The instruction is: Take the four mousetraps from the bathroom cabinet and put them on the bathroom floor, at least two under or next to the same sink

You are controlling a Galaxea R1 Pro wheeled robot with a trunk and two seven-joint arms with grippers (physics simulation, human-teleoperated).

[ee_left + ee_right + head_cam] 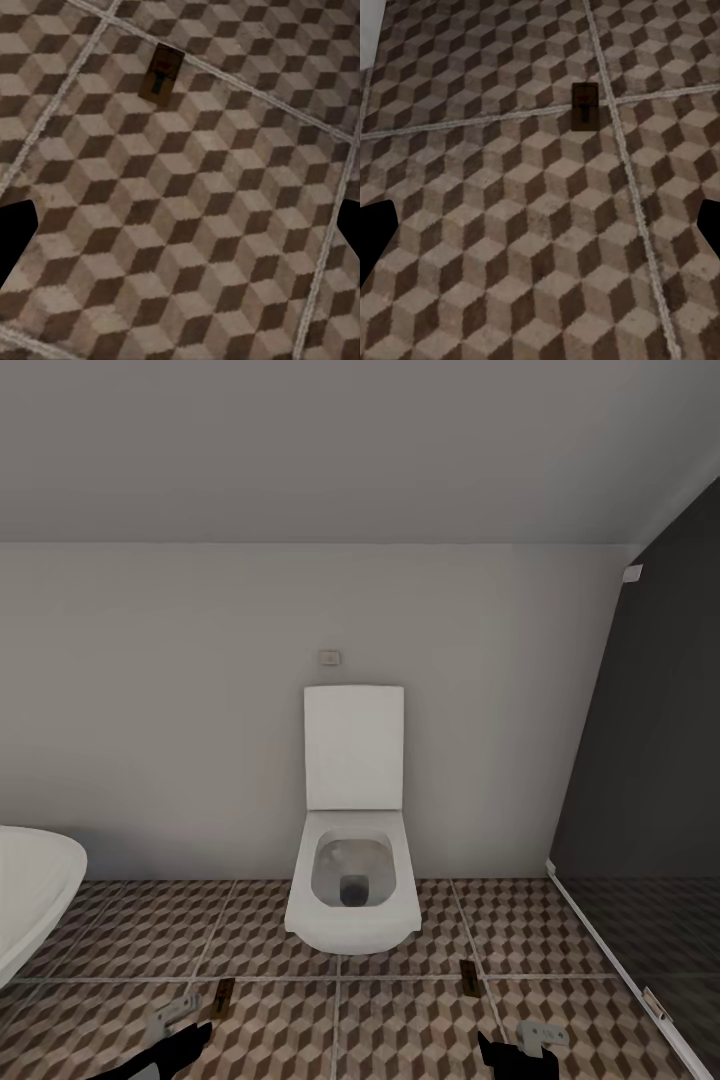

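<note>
We see a mousetrap [223, 994] lying lengthwise ahead of our left jaws [172, 1015] and another mousetrap [467, 978] ahead of our right jaws [532, 1038], both sets spread apart and empty.

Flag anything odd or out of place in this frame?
Two mousetraps lie flat on the bathroom floor, one either side of the toilet: one left, one right. The right one straddles a grout line. A sink is partly in frame at the left. Otherwise nothing spilled or damaged.

Head forward; wrists over floor [187, 247]
</note>
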